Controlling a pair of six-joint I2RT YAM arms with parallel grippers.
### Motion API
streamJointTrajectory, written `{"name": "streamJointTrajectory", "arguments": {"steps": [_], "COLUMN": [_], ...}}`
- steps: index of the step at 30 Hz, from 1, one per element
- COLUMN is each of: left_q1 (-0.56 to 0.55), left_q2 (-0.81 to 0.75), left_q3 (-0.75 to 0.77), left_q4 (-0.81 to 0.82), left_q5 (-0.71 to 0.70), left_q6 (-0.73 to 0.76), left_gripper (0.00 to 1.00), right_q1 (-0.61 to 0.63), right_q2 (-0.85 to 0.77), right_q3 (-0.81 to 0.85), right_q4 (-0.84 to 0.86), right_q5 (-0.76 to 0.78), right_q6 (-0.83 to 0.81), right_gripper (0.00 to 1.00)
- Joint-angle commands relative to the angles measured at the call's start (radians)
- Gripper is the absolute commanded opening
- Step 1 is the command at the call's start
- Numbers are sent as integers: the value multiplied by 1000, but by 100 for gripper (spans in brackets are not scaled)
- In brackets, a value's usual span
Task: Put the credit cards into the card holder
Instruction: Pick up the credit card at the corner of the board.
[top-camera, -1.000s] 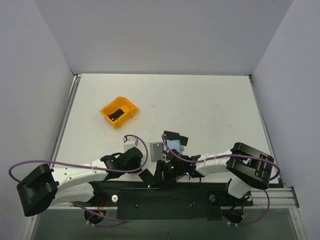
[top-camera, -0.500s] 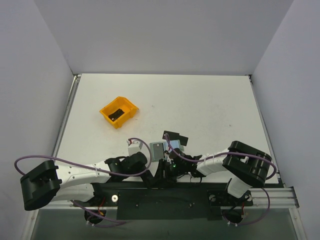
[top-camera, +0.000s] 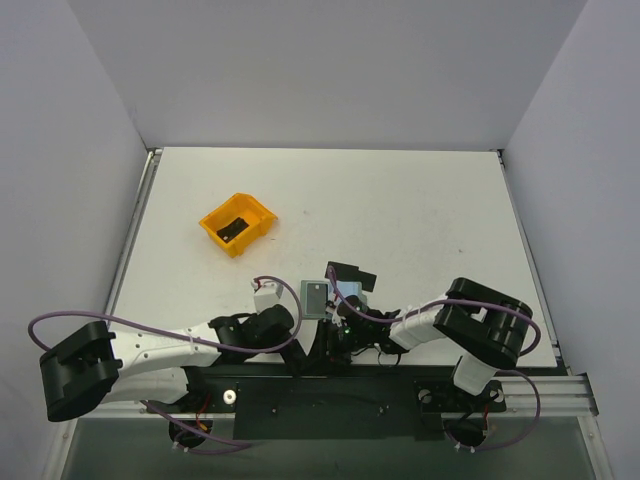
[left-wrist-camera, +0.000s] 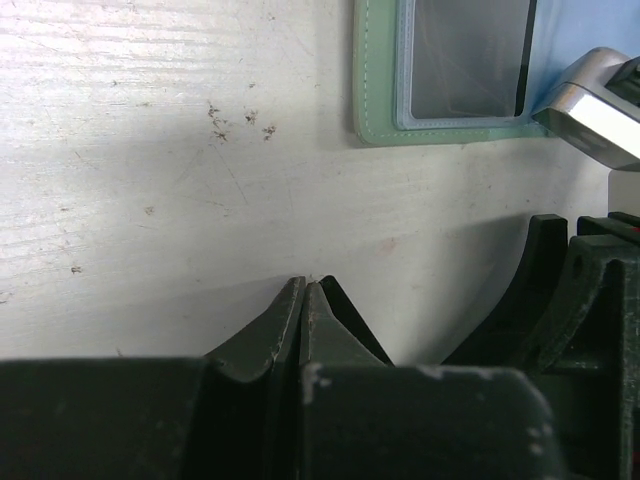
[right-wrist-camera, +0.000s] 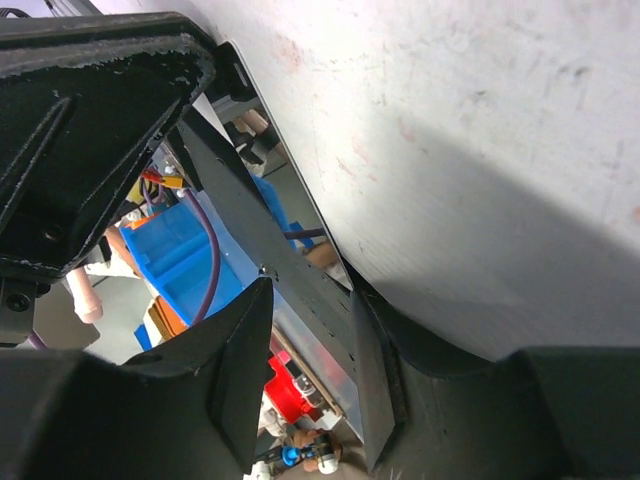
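My left gripper (left-wrist-camera: 305, 290) was clenched, its two tips pressed together just above the bare worktop (top-camera: 420, 200) close to the near edge. It held a thin black card. Just beyond those tips and a little to their right, the green wallet (left-wrist-camera: 380, 75) lay open and flat, with a dark panel showing inside its light-blue lining. A shiny metal part of the other arm sat at the wallet's right side.

My right gripper (right-wrist-camera: 310, 295) was released, its fingers (right-wrist-camera: 248, 370) standing apart at the near edge of the worktop, with the frame below the table showing through the gap. I could not make out a card between them.

From above, the wallet sat near the middle of the near edge, between the two wrists. Black cards (top-camera: 350, 272) lay just past it, on its far right side. Well apart, toward the left edge, the orange bin (top-camera: 257, 215) held one more black card (top-camera: 232, 230).
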Motion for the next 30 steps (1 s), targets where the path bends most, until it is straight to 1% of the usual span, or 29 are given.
{"name": "streamJointTrajectory", "arguments": {"steps": [1, 5, 8, 10, 12, 16, 18, 25, 30], "left_q1": [-8, -10, -10, -10, -10, -12, -12, -18, -19], "left_q2": [2, 2, -1, -3, -6, -14, -18, -51, -70], "left_q3": [-33, -37, -40, -42, -43, -43, -45, -56, -62], "left_q4": [-70, -70, -75, -80, -83, -93, -101, -133, -152], "left_q5": [4, 12, 12, 15, 13, 13, 12, 7, 4], "left_q6": [-10, -15, -19, -21, -22, -33, -38, -68, -82], "left_gripper": [0, 0, 0, 0, 0, 0, 0, 0, 0], "right_q1": [-24, -22, -19, -18, -13, -1, 4, 18, 34], "right_q2": [52, 38, 18, 1, -19, -51, -54, -34, -34], "right_q3": [5, 4, 7, 18, 28, 73, 90, 108, 140], "right_q4": [-58, -66, -84, -113, -164, -283, -316, -328, -388], "right_q5": [110, 119, 139, 156, 176, 216, 230, 214, 222], "right_q6": [-14, -21, -43, -67, -96, -153, -170, -173, -192], "right_gripper": [32, 25, 17, 16, 16, 21, 23, 25, 27]}}
